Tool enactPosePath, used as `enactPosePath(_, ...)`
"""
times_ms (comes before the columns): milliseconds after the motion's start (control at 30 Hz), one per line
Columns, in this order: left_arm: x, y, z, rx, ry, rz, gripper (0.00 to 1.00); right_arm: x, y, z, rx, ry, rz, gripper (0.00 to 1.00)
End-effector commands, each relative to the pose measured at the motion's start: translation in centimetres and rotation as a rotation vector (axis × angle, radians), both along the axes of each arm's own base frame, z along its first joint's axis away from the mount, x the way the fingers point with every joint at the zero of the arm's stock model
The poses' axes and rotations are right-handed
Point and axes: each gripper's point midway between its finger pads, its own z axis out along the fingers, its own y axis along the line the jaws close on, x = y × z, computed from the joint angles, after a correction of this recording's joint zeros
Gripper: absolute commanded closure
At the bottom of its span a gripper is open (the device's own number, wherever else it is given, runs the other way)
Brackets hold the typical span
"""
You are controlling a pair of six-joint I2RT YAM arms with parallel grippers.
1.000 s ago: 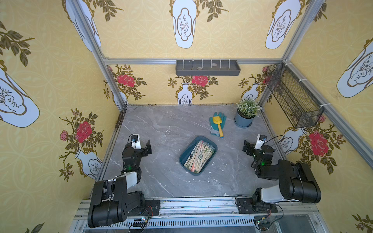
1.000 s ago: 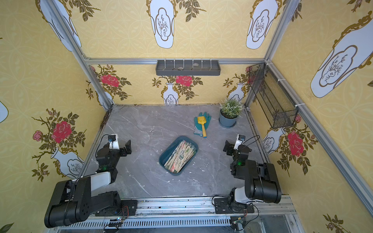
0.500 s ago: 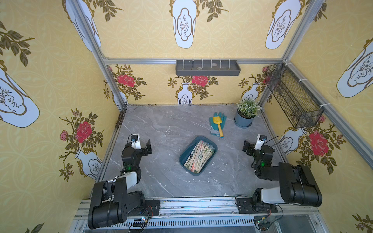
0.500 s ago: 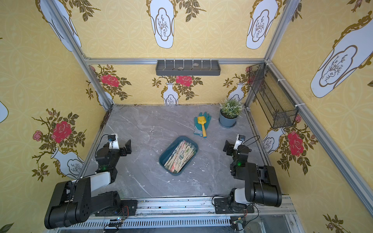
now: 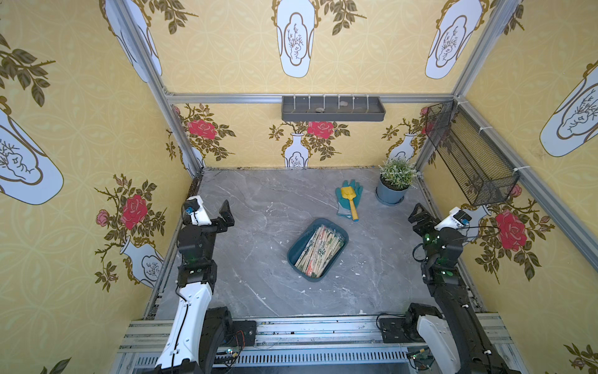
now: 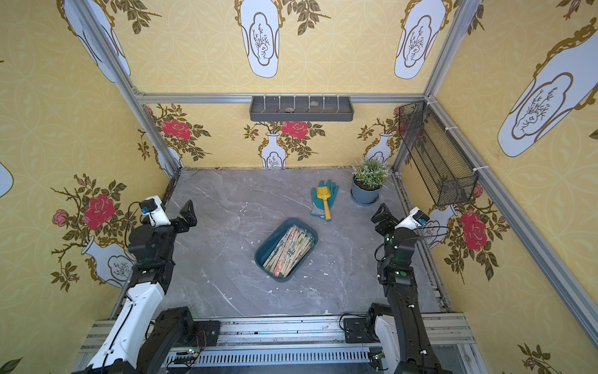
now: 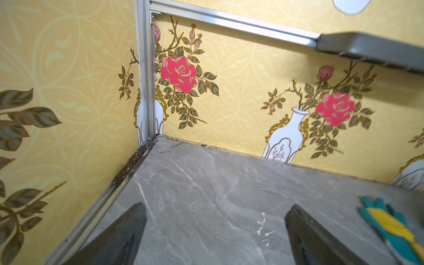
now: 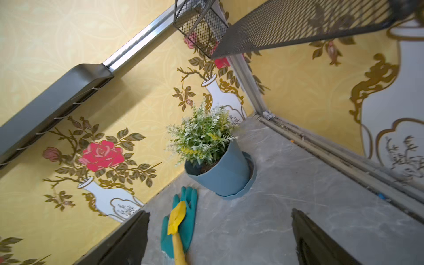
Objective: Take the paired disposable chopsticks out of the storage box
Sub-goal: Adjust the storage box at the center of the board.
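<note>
The left pincer [image 5: 227, 215] and right pincer [image 5: 417, 219] stand spread, empty. The box [image 5: 292, 254] of chopsticks [image 5: 318, 251] lies between them, touching neither.

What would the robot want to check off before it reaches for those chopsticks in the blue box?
1. Left gripper and right gripper open, holding nothing: ok.
2. Paired disposable chopsticks lie uncovered in the storage box: ok.
3. Tabletop bare between each gripper and the box: ok.
4. Teal glove, yellow toy shovel and potted plant sit apart from the box: ok.
5. Which pair lies loose on top of the pile: cannot tell.
</note>
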Motion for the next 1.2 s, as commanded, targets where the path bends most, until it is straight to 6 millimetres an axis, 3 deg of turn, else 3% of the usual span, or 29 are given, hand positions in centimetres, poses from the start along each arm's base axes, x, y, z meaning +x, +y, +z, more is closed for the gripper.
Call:
enactPosePath(0,-0.9,-1.1,-2.8,-0.271,0.17,-0.019,0.0,0.6,3.8,-1.4,0.093,0.166,0.203,0.03)
enactPosePath(100,-1.3,-2.5,-3.4,-0.369,0.247,-0.068,0.0,1.5,7.1,-1.6,0.08,0.306,0.332,0.03)
enactPosePath(200,-1.4,-4.1,-4.6,-0.4,0.336,-0.112,0.0,1.4,11.1,-3.3,0.039,0.473,0.423,0.02)
enactPosePath(467,-1.0,-8.0,-8.6,-0.307,0.602,-0.156,0.0,-1.6,19.9,-8.8,0.124,0.759,0.602,0.02)
enactPosePath(633,-0.9,-9.4,-10.6,-0.29,0.711,-0.174,0.0,-3.5,22.8,-12.3,0.148,0.897,0.634,0.03)
enactPosePath(833,-0.7,-10.9,-11.3,-0.305,0.705,-0.209,0.0,-5.2,24.6,-14.8,0.185,0.978,0.635,0.02)
enactPosePath(1167,-0.7,-12.5,-13.6,-0.312,0.789,-0.266,0.0,-2.3,30.2,-14.8,0.234,0.977,0.741,0.03)
